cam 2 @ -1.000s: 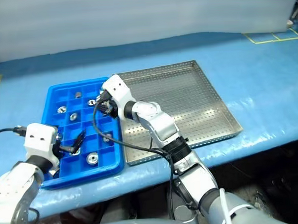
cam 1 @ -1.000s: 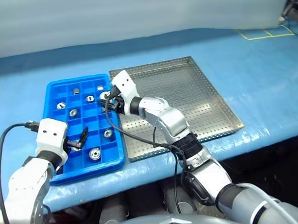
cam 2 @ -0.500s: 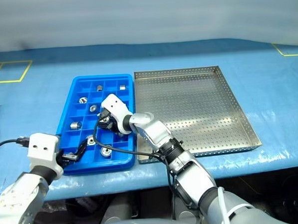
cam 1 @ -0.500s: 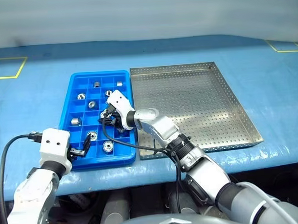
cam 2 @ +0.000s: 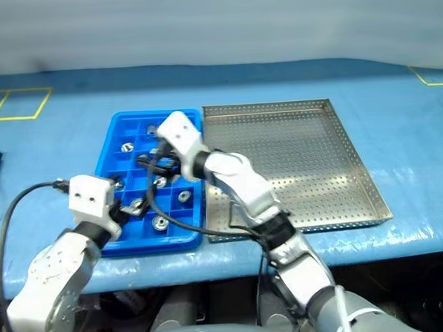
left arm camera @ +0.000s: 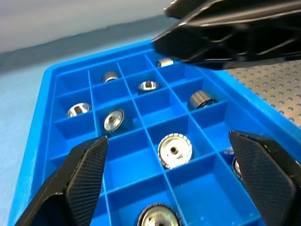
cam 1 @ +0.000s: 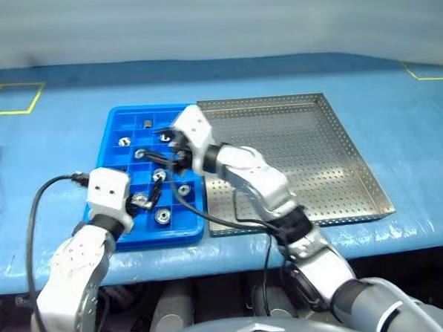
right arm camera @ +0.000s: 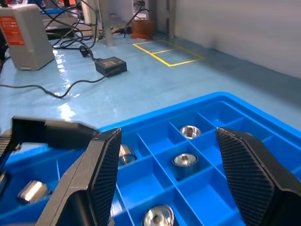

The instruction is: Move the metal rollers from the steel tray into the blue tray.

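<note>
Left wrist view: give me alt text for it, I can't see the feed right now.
The left gripper hangs open over the blue tray, its jaws wide apart with nothing between them. Metal rollers sit singly in several of the square compartments. The right gripper reaches in above the tray's far side, beside the steel tray.

This looks like an industrial workshop or robot test cell. A long table [cam 1: 54, 242] under a glossy blue cover carries a perforated steel tray [cam 1: 355, 166] beside a blue tray [cam 1: 106, 153] of parts compartments holding metal rollers [left arm camera: 174, 149]. Yellow tape squares [cam 1: 10, 99] mark zones on the cover. The right wrist view shows a grey equipment box [right arm camera: 26, 35], a power adapter [right arm camera: 111, 64] and loose cables [right arm camera: 70, 42].
</note>
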Robot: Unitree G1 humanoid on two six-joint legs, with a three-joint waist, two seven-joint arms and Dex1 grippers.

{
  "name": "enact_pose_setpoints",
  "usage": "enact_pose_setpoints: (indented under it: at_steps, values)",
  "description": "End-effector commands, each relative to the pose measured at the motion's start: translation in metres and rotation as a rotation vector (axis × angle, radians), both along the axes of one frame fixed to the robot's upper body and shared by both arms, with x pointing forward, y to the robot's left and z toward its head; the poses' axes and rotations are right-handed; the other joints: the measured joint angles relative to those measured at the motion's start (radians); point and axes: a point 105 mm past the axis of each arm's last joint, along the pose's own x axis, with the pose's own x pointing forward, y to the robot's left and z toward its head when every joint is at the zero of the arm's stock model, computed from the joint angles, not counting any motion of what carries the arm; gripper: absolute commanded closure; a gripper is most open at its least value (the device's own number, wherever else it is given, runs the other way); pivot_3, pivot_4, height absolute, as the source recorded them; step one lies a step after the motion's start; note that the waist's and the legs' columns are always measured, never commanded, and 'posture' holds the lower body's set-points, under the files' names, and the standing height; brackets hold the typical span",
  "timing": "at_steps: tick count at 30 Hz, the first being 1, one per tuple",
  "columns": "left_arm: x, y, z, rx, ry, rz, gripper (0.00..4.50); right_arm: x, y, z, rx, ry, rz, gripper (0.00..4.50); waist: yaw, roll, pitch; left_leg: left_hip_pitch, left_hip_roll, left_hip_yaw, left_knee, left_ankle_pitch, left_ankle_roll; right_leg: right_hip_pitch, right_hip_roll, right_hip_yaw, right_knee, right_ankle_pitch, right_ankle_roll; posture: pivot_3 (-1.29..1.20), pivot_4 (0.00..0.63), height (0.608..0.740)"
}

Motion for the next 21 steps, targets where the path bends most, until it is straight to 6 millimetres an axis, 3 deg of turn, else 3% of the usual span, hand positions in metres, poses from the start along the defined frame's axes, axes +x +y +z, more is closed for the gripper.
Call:
enact_pose_setpoints:
  at_steps: [1,3,9,21]
  values:
    - [0.012,-0.02,0.001,0.021,-0.048,-0.097,0.0,-0.003,-0.063,0.002,-0.057,-0.048,-0.13,1.12,-0.006,0.0,0.0,-0.001,-0.001,0.001,0.001,0.0,0.001,0.002,-0.001,0.0,0.0,0.0,0.0,-0.11,0.15,0.74]
    - [0.019,-0.024,-0.003,0.04,-0.042,-0.132,0.0,-0.006,-0.094,-0.011,-0.109,-0.018,-0.192,1.12,-0.027,0.001,0.0,-0.001,0.0,0.004,0.002,0.0,0.002,0.002,-0.001,0.004,0.001,0.001,0.001,-0.17,0.15,0.74]
    - [0.028,-0.032,-0.003,0.021,-0.053,-0.21,0.0,-0.006,-0.14,-0.025,-0.08,0.064,-0.34,1.12,-0.12,0.002,0.0,0.0,0.004,0.006,0.0,0.0,0.001,-0.001,0.011,0.008,0.004,0.0,-0.001,-0.27,0.15,0.74]
    - [0.023,-0.033,-0.01,0.055,-0.016,-0.285,0.0,-0.004,-0.15,-0.019,-0.073,0.039,-0.369,1.12,-0.239,0.002,0.0,0.0,0.004,0.007,0.002,0.0,0.001,0.0,0.008,0.014,0.003,0.002,0.008,-0.31,0.15,0.74]
